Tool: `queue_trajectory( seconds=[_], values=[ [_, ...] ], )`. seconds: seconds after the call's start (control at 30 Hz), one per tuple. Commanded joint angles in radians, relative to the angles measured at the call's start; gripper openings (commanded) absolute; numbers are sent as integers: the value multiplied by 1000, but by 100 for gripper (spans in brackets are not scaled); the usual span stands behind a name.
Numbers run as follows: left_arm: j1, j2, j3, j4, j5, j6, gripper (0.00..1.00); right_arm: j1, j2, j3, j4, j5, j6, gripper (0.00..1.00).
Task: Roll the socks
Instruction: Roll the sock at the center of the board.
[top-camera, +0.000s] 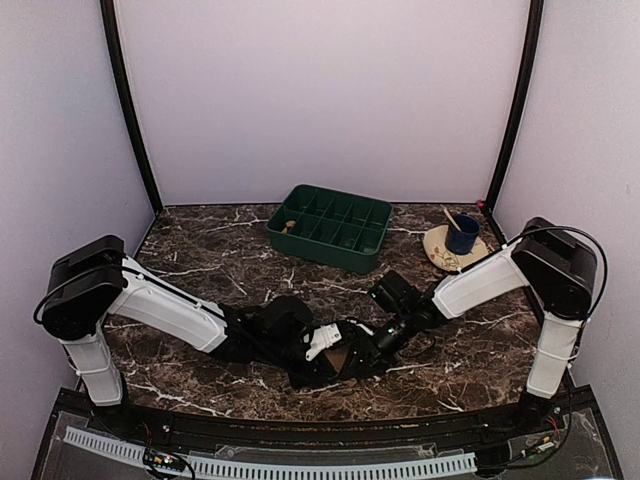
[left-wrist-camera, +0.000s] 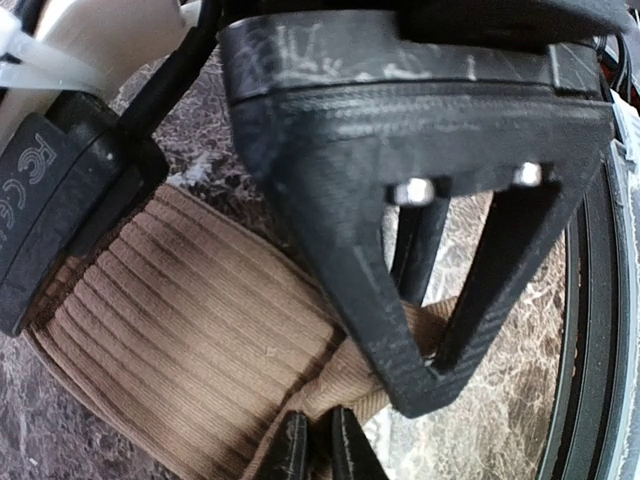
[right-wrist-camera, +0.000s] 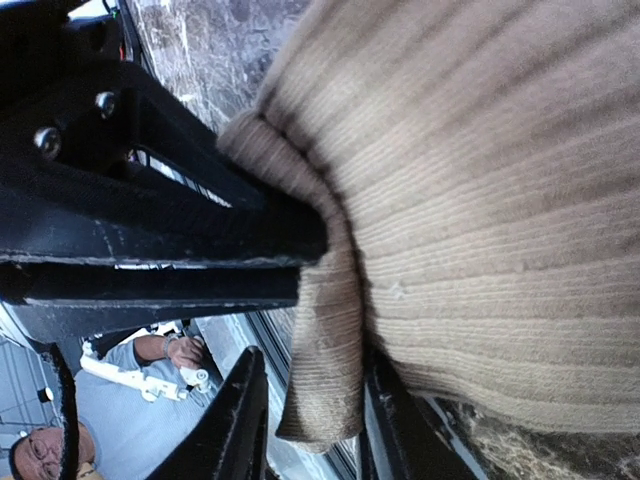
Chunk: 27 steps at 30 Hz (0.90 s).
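Note:
A tan ribbed sock (left-wrist-camera: 190, 340) lies on the dark marble table (top-camera: 200, 250) near the front edge. In the top view only a small tan patch of the sock (top-camera: 352, 358) shows between the two arms. My left gripper (left-wrist-camera: 320, 445) is shut on a bunched fold of this sock. My right gripper (right-wrist-camera: 312, 375) is open, and a hanging flap of the sock (right-wrist-camera: 325, 350) sits between its spread fingers, touching only the right one. In the left wrist view, the right gripper's black fingers (left-wrist-camera: 440, 370) press over the same fold. Both grippers meet above the sock, left gripper (top-camera: 325, 348), right gripper (top-camera: 366, 348).
A green compartment tray (top-camera: 330, 228) stands at the back centre. A blue cup (top-camera: 462, 235) sits on a beige plate (top-camera: 440, 252) at the back right. The table's front edge (top-camera: 300, 415) lies just in front of the grippers. Purple walls enclose three sides.

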Motion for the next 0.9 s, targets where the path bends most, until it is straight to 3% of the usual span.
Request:
queue_trajectory(
  seconds=[0.0,0.63,0.87],
  values=[
    [23,34,-1,-72,-1,-24,11,-15,-13,19,-49,60,-26,30],
    [33,50,-8,-99,23,-62,6,-88,-97,-54,-1,152,-15,35],
    [44,50,-22,-88,34,-86,3,-94,-172,-104,11,273,-51,35]
  ],
)
